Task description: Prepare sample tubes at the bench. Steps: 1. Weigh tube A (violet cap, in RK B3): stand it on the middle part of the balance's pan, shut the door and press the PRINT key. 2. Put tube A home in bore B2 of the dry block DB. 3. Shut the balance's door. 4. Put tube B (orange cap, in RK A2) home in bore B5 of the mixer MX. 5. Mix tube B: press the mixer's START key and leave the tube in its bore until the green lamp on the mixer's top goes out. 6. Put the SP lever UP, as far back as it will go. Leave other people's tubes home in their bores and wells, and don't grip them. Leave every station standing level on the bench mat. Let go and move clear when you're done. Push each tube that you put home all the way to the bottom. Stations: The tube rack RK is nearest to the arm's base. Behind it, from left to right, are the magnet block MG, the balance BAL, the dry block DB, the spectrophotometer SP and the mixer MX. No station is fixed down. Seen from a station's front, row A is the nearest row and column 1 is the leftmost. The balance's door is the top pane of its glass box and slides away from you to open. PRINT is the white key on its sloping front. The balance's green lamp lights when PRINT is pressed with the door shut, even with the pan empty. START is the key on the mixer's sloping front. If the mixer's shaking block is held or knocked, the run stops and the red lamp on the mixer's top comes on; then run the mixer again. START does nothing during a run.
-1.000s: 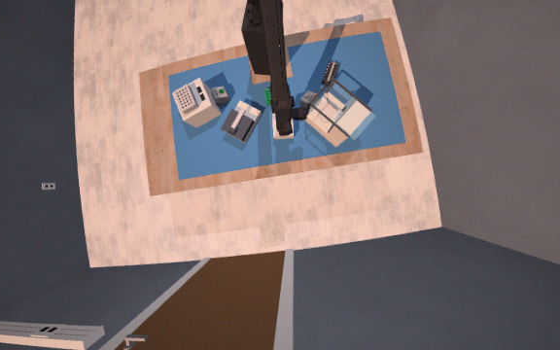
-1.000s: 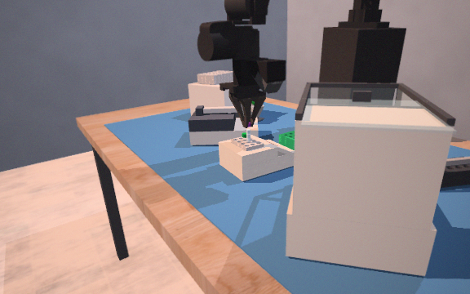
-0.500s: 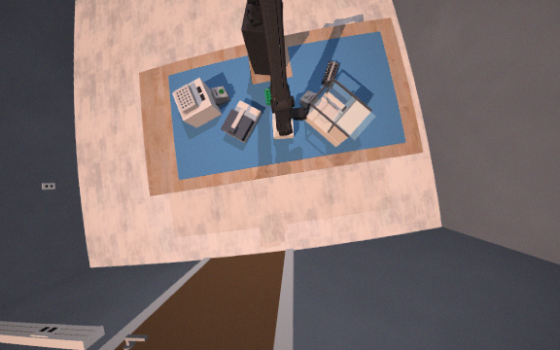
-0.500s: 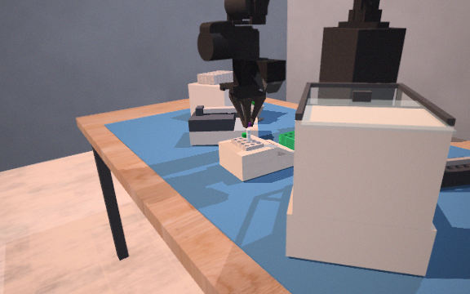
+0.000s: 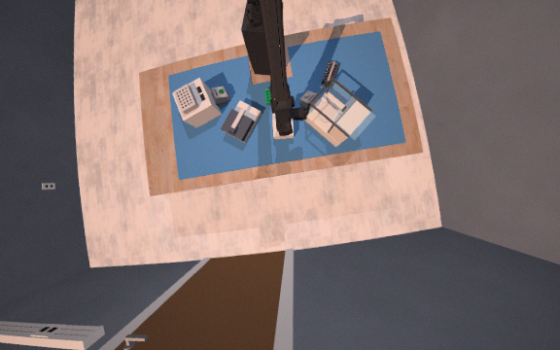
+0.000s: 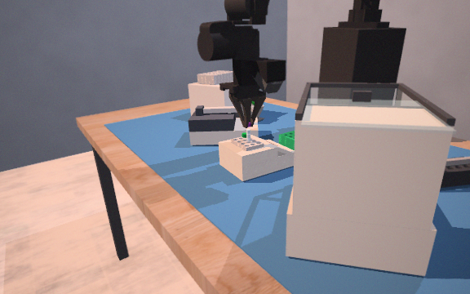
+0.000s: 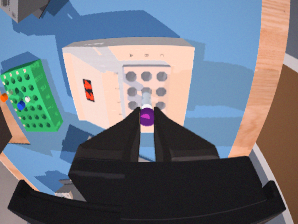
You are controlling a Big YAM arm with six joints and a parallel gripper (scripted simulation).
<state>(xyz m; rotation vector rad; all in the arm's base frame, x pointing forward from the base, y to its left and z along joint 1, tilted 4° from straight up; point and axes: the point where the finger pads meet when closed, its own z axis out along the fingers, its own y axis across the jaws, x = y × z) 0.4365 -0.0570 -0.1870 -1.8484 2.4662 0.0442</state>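
Note:
My gripper [image 6: 249, 123] [image 7: 147, 113] is shut on tube A at its violet cap [image 7: 147, 117]. The pale tube [image 6: 249, 134] [image 7: 146, 97] hangs upright below it over the dry block [image 6: 231, 161] [image 7: 183, 85]. Its lower end is at the bores' top; I cannot tell how far it is inside one. The balance [image 5: 326, 132] [image 6: 365, 184] has its glass door [image 5: 358, 119] slid back, part of the top open. The rack [image 5: 267, 96] [image 6: 286, 140] [image 7: 44, 107] is green; an orange cap [image 7: 4, 98] shows at its edge. The mixer [image 5: 205, 113] [image 6: 208, 98] stands on the far side.
The spectrophotometer [image 5: 231, 127] [image 6: 211, 124] stands between dry block and mixer. The magnet block [image 5: 331, 73] [image 6: 463, 175] stands beside the balance. A blue cap [image 7: 21, 106] and a white cap [image 7: 27, 99] show in the rack. The balance's tall glass box stands close to the dry block.

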